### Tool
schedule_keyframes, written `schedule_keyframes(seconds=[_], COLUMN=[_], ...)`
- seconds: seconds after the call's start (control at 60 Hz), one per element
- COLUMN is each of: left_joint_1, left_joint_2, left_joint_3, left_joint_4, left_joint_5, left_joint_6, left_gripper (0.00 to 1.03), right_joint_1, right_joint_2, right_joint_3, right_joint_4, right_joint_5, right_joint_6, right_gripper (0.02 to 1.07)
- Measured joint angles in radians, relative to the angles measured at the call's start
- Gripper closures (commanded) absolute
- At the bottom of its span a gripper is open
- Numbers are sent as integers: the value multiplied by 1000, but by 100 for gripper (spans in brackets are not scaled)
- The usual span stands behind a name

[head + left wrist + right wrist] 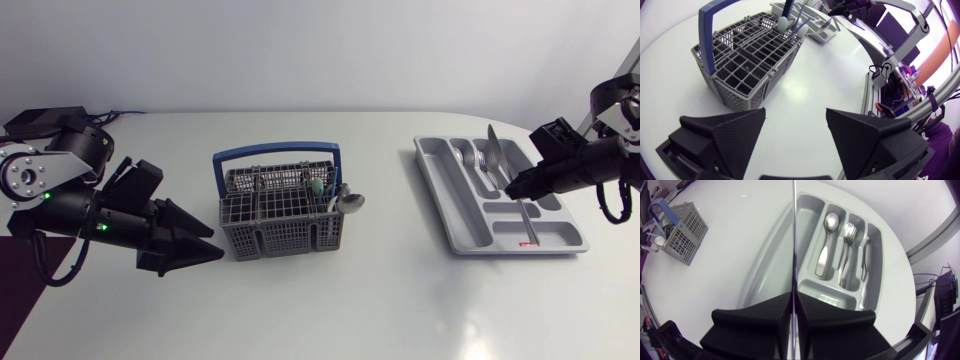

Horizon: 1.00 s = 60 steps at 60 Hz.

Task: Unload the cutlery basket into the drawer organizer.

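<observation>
Knife over drawer organizer
The right fingers clamp the knife; the left fingers stand spread, empty, near the cutlery basket.

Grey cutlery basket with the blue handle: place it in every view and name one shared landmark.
Head view: grey mesh cutlery basket with blue handle mid-table, ahead of the left hand.
Left wrist view: just ahead of that hand.
Right wrist view: far across the table.
Shared landmark: the grey plastic drawer organizer.

Bright, even light with soft, faint shadows.
</observation>
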Motion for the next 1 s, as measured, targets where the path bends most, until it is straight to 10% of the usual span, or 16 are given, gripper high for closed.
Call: schedule_keyframes(seconds=[1.0], left_joint_1=[-103], left_joint_2=[-154], left_joint_3=[-68], left_joint_4=[119], left_joint_5=[-121], left_joint_6=[-119], left_gripper=[18], right_joint_1=[-128], right_joint_2=[663], right_joint_3=[729], right_joint_4=[31], right_joint_5=[199], right_joint_6=[163], right_gripper=[101])
